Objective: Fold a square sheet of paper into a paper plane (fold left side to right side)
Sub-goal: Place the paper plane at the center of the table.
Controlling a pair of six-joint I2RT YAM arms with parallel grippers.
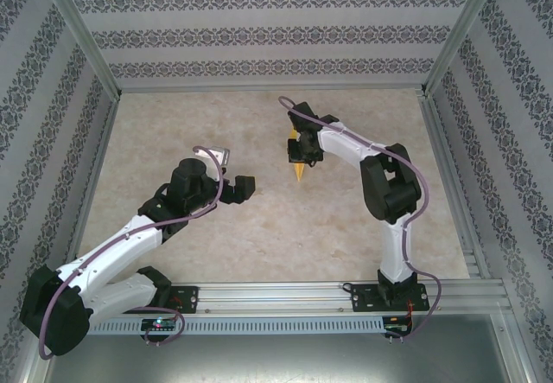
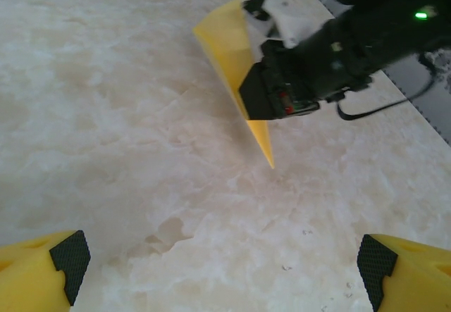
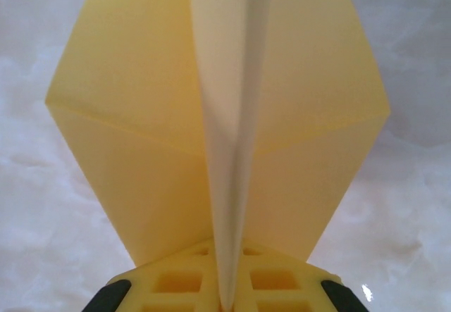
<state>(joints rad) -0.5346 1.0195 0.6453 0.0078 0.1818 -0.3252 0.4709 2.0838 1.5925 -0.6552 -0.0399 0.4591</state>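
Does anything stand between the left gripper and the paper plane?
Nothing visible does. Bare table lies between the open left gripper and the paper plane. The right gripper is at the plane, shut on its centre fold and covering part of it on the left wrist view.

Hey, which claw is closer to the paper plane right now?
Right. The right claw is shut on the plane, pinching its centre fold. The left claw is open, off to one side and not touching it.
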